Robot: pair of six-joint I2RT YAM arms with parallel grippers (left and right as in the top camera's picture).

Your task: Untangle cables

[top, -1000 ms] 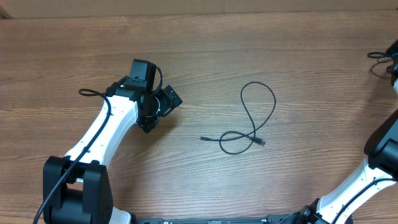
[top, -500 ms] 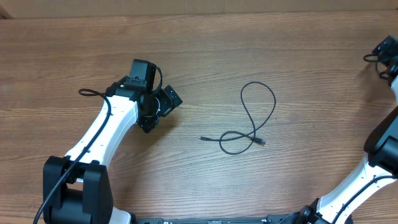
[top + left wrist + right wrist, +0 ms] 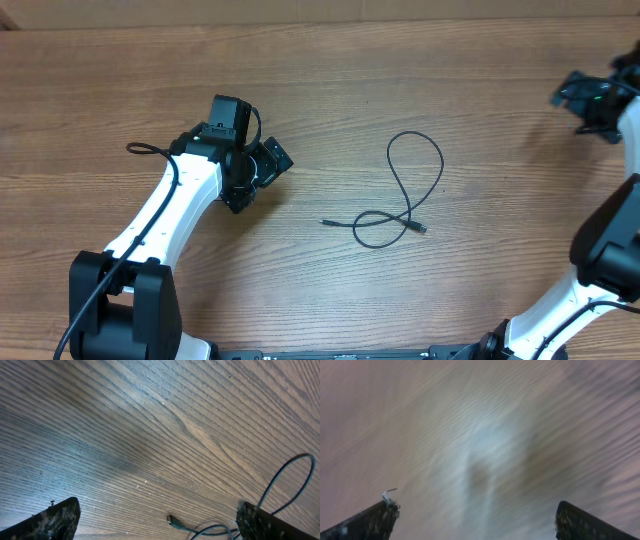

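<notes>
One thin black cable (image 3: 414,188) lies on the wooden table (image 3: 330,80) right of centre. It makes a tall loop that crosses itself low down, with both plug ends near the front. In the left wrist view its plug end (image 3: 173,521) and part of the loop (image 3: 287,477) show ahead of my fingers. My left gripper (image 3: 262,178) is open, left of the cable and apart from it. My right gripper (image 3: 577,106) stands open near the table's right edge, with only blurred wood between its fingers (image 3: 380,517).
Thicker black wiring (image 3: 150,150) runs along the left arm. The right arm's white links (image 3: 600,250) come up the right side. The table's far edge (image 3: 320,22) runs along the top.
My right gripper has opened and swung left from the right edge, further into view. The left arm and the middle cable have not moved.
</notes>
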